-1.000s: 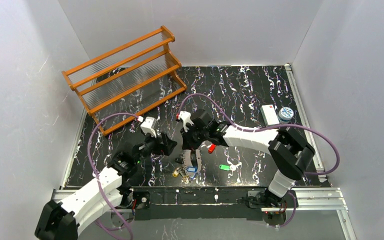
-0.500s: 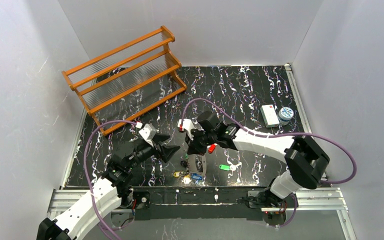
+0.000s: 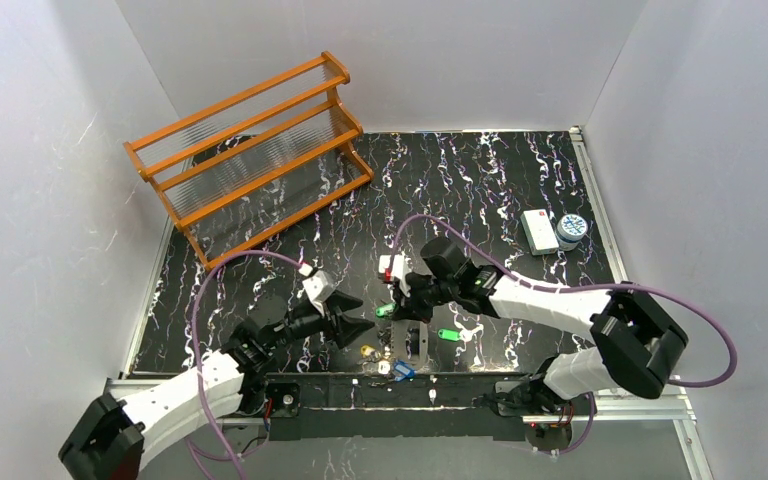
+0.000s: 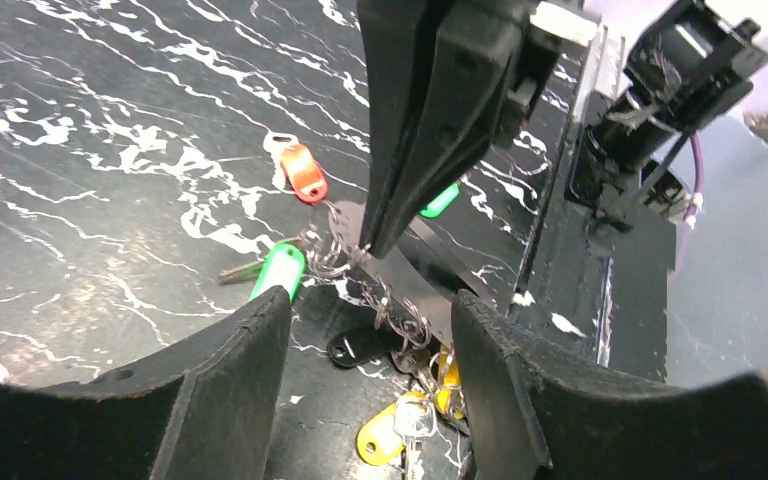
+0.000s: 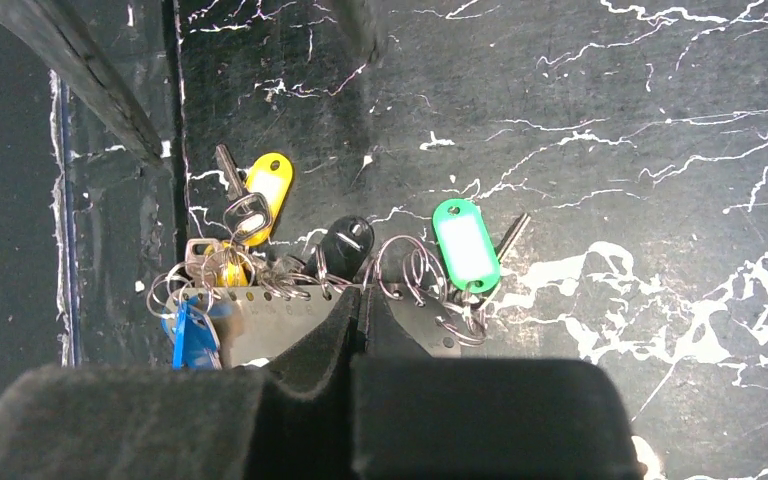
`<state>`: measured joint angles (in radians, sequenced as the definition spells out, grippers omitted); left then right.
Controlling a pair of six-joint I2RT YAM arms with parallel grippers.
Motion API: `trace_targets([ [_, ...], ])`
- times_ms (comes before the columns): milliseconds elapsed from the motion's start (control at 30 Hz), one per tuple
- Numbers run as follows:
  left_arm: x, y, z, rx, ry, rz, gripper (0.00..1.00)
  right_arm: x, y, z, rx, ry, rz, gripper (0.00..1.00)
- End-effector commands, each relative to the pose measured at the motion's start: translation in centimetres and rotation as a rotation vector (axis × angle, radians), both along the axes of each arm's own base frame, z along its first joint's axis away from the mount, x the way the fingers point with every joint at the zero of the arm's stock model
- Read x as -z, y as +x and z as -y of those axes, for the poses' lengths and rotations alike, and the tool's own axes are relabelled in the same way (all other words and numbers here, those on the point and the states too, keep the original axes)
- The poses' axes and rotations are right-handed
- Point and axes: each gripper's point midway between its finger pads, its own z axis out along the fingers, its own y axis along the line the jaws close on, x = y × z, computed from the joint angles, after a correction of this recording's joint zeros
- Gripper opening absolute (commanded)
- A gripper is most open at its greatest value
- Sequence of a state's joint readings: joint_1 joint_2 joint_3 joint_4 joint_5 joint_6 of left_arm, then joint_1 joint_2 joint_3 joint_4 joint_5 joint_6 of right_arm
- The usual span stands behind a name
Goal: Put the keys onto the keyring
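Keyring (image 5: 278, 318), keys (image 5: 265, 190) dangling, has shifted toward the near edge, clenched in the right claw (image 5: 363, 308), and the left claw (image 4: 370, 330), spread wide, has closed in, so threading looks next.

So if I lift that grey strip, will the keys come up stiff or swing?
Probably swing: the keys hang from loose wire rings threaded through holes in the strip. The strip itself looks flat and rigid, pinched in the right end effector. The plastic tags look light.
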<state>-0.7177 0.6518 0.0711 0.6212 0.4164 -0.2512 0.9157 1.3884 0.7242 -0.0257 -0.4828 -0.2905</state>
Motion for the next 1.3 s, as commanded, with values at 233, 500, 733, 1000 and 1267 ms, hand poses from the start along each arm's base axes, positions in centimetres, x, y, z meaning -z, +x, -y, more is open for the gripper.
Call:
trace_targets([
  [233, 1.3, -2.3, 2.4, 0.174, 0.068, 0.165, 0.56, -3.9, -0.4, 0.2, -0.108, 0.232, 0.122, 0.01],
  [500, 1.4, -3.3, 3.4, 0.239, 0.083, 0.224, 0.58, -4.8, -1.7, 0.4, -0.185, 0.288, 0.158, 0.01],
  [733, 1.1, -3.8, 4.5, 0.301, 0.091, 0.281, 0.54, -5.3, -1.8, 0.5, -0.190, 0.304, 0.174, 0.01],
  [1000, 0.9, -3.9, 5.6, 0.324, 0.090, 0.278, 0.49, -5.3, -1.8, 0.5, -0.188, 0.303, 0.167, 0.01],
  [1267, -0.1, -2.8, 5.7, 0.265, 0.085, 0.336, 0.51, -5.4, -2.1, 0.6, -0.197, 0.310, 0.168, 0.01],
])
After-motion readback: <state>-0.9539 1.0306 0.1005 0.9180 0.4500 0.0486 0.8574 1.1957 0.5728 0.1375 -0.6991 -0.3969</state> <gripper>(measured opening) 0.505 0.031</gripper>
